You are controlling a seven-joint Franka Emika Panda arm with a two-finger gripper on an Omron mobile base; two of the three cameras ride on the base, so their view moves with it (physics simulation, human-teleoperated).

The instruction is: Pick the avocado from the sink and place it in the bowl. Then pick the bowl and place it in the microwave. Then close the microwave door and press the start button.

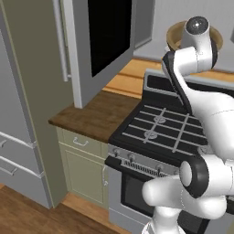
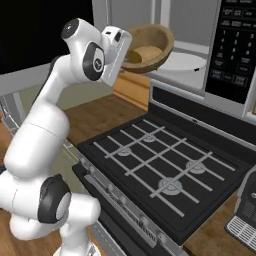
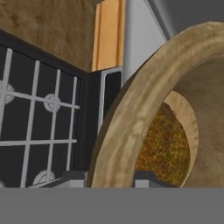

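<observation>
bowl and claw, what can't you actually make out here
- Left base view: most of the bowl sits behind the arm's wrist.
- Right base view: the claw's fingers are hidden behind the hand, and the avocado inside the bowl is a blurry patch.
- Hand view: the claw hides part of the bowl, and the microwave interior is mostly cut off.

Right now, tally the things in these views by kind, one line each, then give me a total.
Wooden bowl, held up by its rim in the gripper: 1
Avocado, lying inside the bowl: 1
Microwave, with its door swung open: 1
White turntable plate: 1
Gas stove: 1
Total: 5
</observation>
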